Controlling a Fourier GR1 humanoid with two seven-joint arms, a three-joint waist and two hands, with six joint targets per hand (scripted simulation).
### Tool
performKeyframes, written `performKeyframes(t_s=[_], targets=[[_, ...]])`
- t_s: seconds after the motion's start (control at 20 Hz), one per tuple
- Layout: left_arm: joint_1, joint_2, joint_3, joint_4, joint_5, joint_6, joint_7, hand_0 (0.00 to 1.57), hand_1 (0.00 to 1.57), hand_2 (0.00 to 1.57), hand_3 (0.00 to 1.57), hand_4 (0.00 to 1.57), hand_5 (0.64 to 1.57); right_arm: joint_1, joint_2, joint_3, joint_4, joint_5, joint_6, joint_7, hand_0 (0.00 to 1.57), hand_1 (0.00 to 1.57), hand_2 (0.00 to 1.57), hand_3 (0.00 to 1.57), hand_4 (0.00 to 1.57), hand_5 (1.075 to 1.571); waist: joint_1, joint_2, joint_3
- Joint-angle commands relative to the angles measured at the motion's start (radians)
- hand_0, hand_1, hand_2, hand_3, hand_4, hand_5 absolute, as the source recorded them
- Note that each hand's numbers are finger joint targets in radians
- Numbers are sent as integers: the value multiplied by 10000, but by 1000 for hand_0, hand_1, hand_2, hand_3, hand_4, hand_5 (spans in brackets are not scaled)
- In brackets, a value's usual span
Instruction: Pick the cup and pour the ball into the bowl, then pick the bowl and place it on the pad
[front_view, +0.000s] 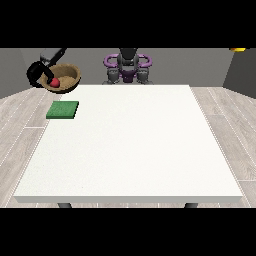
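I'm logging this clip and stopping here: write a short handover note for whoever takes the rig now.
Hand at the view's left: holds the brown bowl by its rim, raised off the table beyond its far left corner.
Other hand: not visible.
Red ball: inside the bowl, so the pour looks done. Yellow cup partly visible at the top right edge.
Green pad: on the white table, near its left edge, bare.
Left: lower the bowl onto the pad and release.

The bowl (65, 76), gripped at its rim by the matt black hand (38, 73), looks like brown wood with a dull finish. Inside it, just beside the hand, sits a smooth red ball (55, 81) (slightly glossy). Below the hand, the green pad (63, 110) looks soft and matt on the matt white table (130, 150).
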Motion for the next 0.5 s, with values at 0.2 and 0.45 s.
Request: performKeyframes(t_s=[0.2, 0.45], targets=[[374, 251, 180, 165, 180, -381, -891, 0, 0, 0, 0, 1211, 1554, -425, -1155, -914, 897, -377, 944, -315, 1571, 1571, 1571, 532, 1099, 1564, 213, 746, 16], [205, 848, 470, 745, 355, -812, -1383, 0, 0, 0, 0, 1212, 1553, -700, -343, -1064, 1011, -462, 177, -731, 1571, 1571, 1571, 453, 1069, 1566, 326, 1442, 16]])
